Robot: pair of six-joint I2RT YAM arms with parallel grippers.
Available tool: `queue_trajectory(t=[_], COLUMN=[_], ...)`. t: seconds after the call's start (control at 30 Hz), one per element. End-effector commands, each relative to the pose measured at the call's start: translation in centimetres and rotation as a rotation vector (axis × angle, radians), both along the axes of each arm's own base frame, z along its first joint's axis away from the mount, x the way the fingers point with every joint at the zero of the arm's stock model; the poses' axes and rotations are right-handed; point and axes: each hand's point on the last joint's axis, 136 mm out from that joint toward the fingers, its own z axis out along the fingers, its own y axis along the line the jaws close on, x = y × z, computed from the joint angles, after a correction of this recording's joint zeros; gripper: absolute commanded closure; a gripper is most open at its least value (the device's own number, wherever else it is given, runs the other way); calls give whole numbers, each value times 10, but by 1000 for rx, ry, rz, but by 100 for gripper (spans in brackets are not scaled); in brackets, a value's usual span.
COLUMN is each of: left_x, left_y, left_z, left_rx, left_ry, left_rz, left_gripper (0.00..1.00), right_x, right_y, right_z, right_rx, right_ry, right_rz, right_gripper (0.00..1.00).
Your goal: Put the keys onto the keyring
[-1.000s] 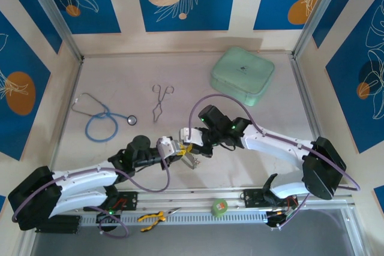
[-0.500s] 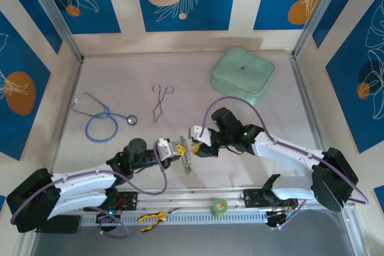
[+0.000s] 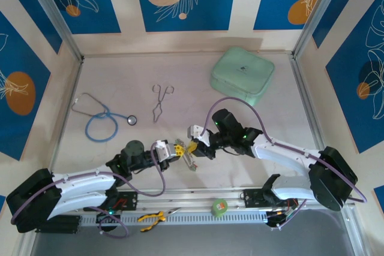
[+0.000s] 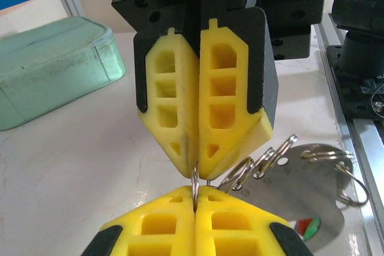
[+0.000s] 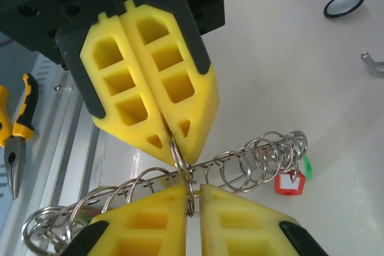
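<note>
- Top external: left tool (image 3: pixel 179 150) and right tool (image 3: pixel 194 145) meet tip to tip over the surface (image 3: pixel 258 124), near its front edge.
- Left wrist: the left tool is clamped tight on the keyring (image 4: pixel 195 185), the right tool is still closing.
- Right wrist: red and green keys (image 5: pixel 287 183) sit at the end of a chain of rings (image 5: pixel 252 160).

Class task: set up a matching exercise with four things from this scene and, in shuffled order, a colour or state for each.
Things:
1 stethoscope
2 case
3 pliers
4 keyring

Descriptions:
A yellow handles
B pinched by the left tool
C blue tube
D mint green

Pairs: 1-C, 2-D, 3-A, 4-B
</note>
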Motion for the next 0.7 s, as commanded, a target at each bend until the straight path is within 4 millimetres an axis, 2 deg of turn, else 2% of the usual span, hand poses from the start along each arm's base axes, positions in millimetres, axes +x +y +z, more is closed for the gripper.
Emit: queue_trajectory(t=[0.0, 0.23, 0.4, 0.5, 0.67], left_x=[-6, -7, -9, -8, -7], left_y=[-2, -2, -5, -5, -4], left_z=[18, 25, 30, 29, 26], left_rx=[-66, -95, -113, -111, -106], left_ry=[-32, -38, -32, -33, -36], left_rz=[-31, -36, -56, -52, -45], left_gripper=[100, 100, 100, 100, 100], right_x=[-2, 0, -1, 0, 4], right_y=[1, -7, 3, 5, -5], right_z=[1, -18, -18, -14, -8], right_rx=[6, -60, -48, -31, 15], right_ry=[23, 75, 130, 129, 104], right_rz=[13, -10, 16, 13, -29], right_gripper=[93, 98, 97, 88, 72])
